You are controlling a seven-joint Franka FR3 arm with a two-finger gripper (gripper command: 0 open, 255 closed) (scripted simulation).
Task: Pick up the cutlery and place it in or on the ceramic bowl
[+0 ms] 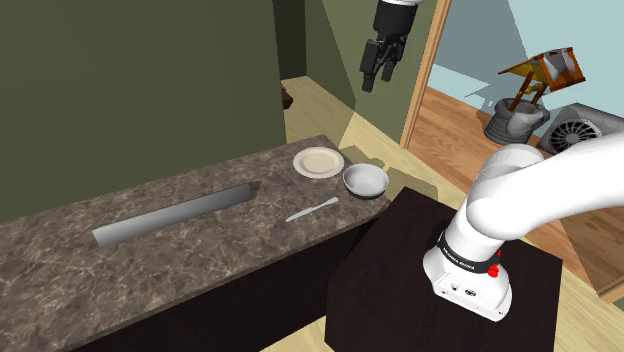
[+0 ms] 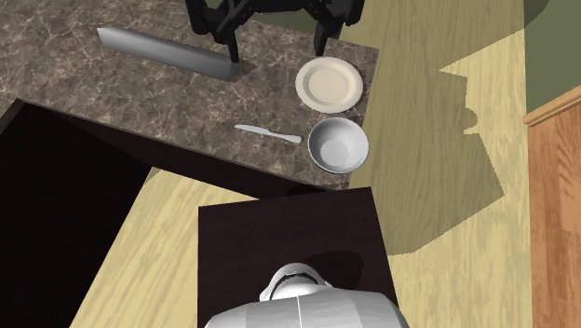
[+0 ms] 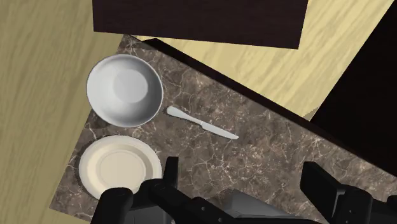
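Note:
A pale knife [image 1: 312,209] lies flat on the dark marble counter [image 1: 200,250], a short way from a white bowl [image 1: 366,180] that stands empty near the counter's end. In the second exterior view the knife [image 2: 268,133] lies just to the left of the bowl [image 2: 338,144]. My black gripper [image 1: 382,62] hangs high above the counter, open and holding nothing. From the wrist, the knife [image 3: 202,123] and the bowl [image 3: 124,89] lie far below, beyond my gripper [image 3: 248,184], whose fingers [image 3: 170,172] stand wide apart.
A cream plate [image 1: 319,162] sits beside the bowl at the counter's end. A long grey bar lies on the counter further along. My dark stand [image 1: 450,290] is close to the counter's edge. Green walls rise behind the counter, and a wooden floor lies beyond.

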